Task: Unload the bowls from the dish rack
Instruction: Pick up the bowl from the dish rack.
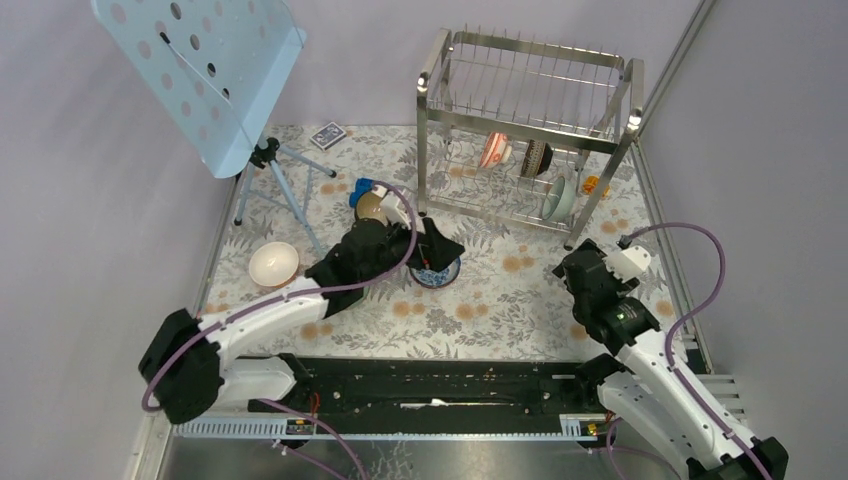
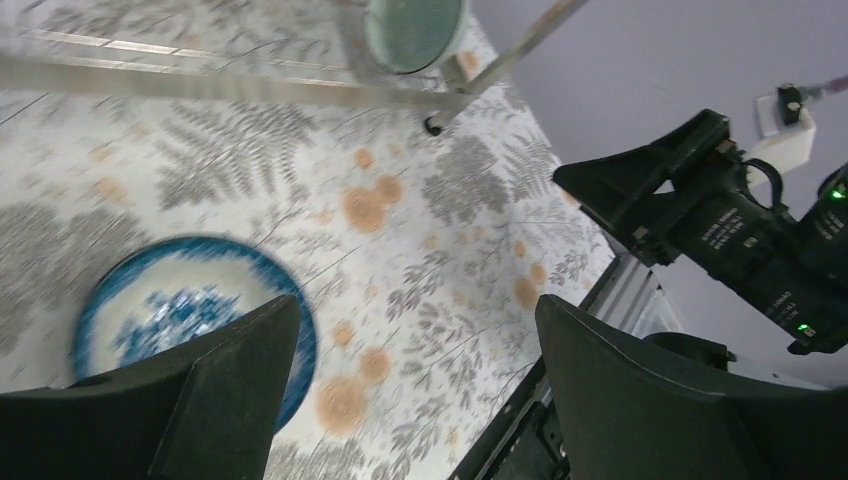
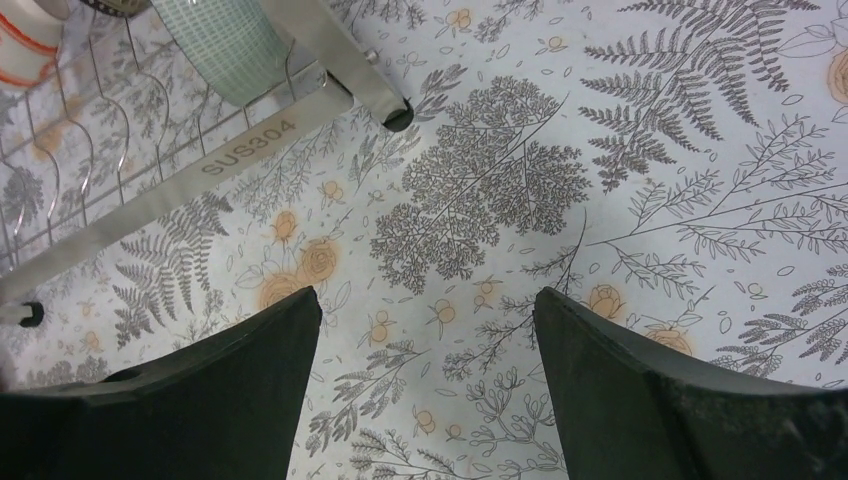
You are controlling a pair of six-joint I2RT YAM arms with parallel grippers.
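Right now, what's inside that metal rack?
In the dish rack, lower tier, three stand on edge: orange-red patterned bowl, dark brown bowl, pale green bowl. An orange thing by its right leg is mostly hidden.

Far right on table (image 1: pixel 500 300): dish rack (image 1: pixel 425 150), three bowls (image 1: pixel 536 157) in lower tier. Left of rack, on table: three more bowls (image 1: pixel 273 264); music stand (image 1: pixel 215 80) behind, far left.

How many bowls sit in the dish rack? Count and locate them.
3: orange-red bowl, dark brown bowl beside it, pale green bowl front right; others may be hidden.
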